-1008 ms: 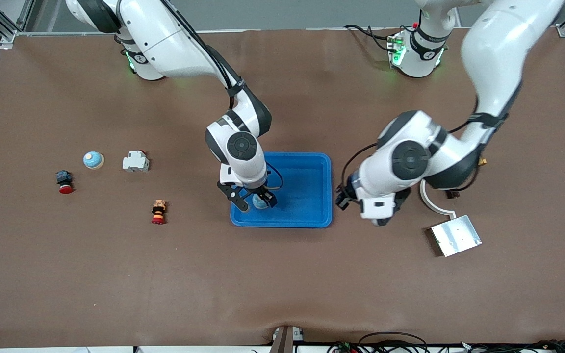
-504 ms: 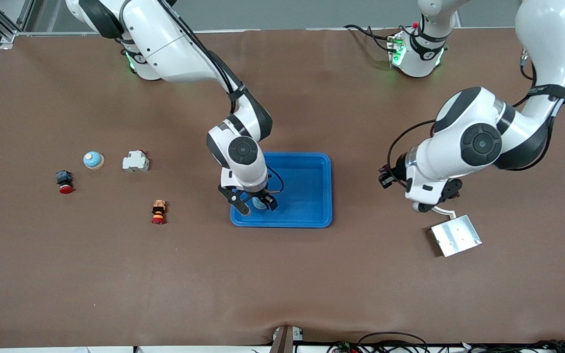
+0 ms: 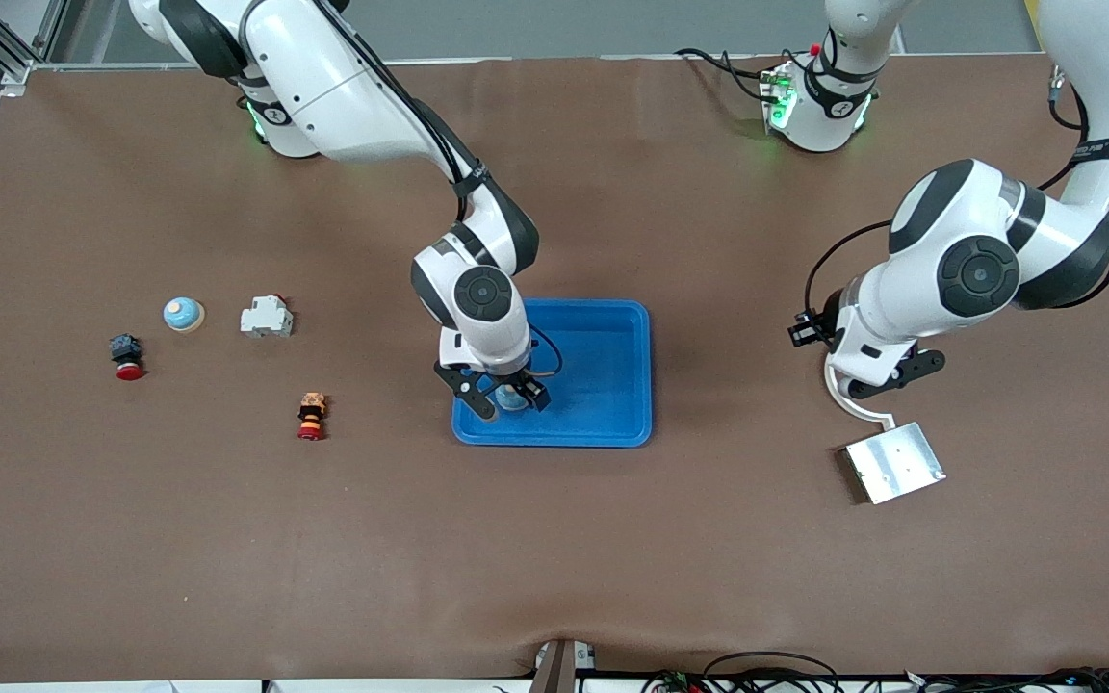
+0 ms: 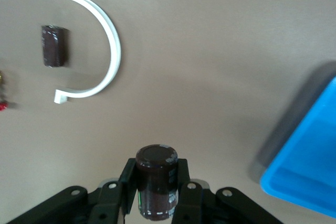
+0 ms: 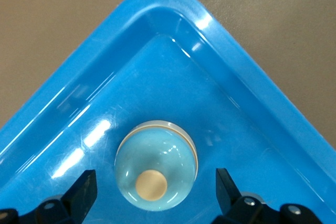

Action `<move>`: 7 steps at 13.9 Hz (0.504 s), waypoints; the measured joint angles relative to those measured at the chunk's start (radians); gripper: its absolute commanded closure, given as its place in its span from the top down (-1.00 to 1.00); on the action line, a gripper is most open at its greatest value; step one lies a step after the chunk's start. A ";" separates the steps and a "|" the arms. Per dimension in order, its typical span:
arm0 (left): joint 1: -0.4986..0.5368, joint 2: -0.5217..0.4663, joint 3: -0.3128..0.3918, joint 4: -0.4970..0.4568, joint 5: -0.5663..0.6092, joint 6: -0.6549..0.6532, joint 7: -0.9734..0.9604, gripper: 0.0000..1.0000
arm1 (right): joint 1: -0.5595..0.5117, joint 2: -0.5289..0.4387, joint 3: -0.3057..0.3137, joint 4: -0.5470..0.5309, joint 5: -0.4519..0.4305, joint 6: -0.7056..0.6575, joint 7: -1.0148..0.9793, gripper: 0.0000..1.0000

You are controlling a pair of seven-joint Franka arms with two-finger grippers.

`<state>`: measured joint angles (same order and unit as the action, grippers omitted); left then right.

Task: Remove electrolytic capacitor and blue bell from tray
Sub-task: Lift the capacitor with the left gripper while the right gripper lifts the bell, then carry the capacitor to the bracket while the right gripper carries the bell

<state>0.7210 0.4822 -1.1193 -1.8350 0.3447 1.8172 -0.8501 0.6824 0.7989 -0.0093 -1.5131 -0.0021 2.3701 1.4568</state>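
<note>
My right gripper (image 3: 506, 395) hangs low in the blue tray (image 3: 612, 332), open, with a finger on each side of a light blue dome bell (image 3: 512, 397). In the right wrist view the bell (image 5: 156, 172) with its beige button sits in a tray corner (image 5: 173, 11), between the open gripper (image 5: 156, 183) fingers and apart from both. My left gripper (image 3: 887, 377) is over the table by a white curved bracket (image 3: 845, 397). It is shut on a dark brown capacitor (image 4: 156, 184), which is hidden in the front view. In the left wrist view the gripper (image 4: 156, 170) holds it upright.
A second capacitor (image 4: 54, 45) lies by the bracket (image 4: 107, 40). A metal plate (image 3: 894, 462) lies nearer the camera than the left gripper. Toward the right arm's end stand another bell (image 3: 183, 314), a white block (image 3: 267, 316) and two red-tipped buttons (image 3: 127, 356) (image 3: 311, 415).
My left arm has swung away from the tray toward its own end of the table, to over the white bracket. My right gripper has stayed around the bell in the tray.
</note>
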 measured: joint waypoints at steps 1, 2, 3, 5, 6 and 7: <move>0.012 -0.001 0.000 -0.011 0.007 0.000 0.014 -0.97 | 0.001 0.000 0.000 0.000 0.000 0.000 0.000 1.00; 0.020 -0.001 0.001 -0.019 0.015 0.000 0.027 -0.97 | 0.001 0.000 0.001 0.001 0.000 0.000 0.000 1.00; 0.024 0.000 0.001 -0.026 0.027 0.001 0.033 -0.97 | 0.002 0.001 0.001 0.001 0.000 0.000 0.000 1.00; 0.026 0.004 0.003 -0.045 0.045 0.009 0.036 -0.97 | 0.002 0.003 0.001 0.002 0.000 0.001 0.001 1.00; 0.026 0.009 0.003 -0.057 0.049 0.023 0.036 -0.97 | 0.002 0.004 0.001 0.003 0.000 0.001 0.001 1.00; 0.026 0.016 0.004 -0.071 0.059 0.041 0.036 -0.97 | 0.002 0.006 0.001 0.005 0.000 0.001 0.001 1.00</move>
<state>0.7469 0.4980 -1.1156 -1.9056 0.4042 1.8579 -0.8143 0.6842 0.8047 -0.0084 -1.5083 -0.0021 2.3714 1.4574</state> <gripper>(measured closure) 0.661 0.000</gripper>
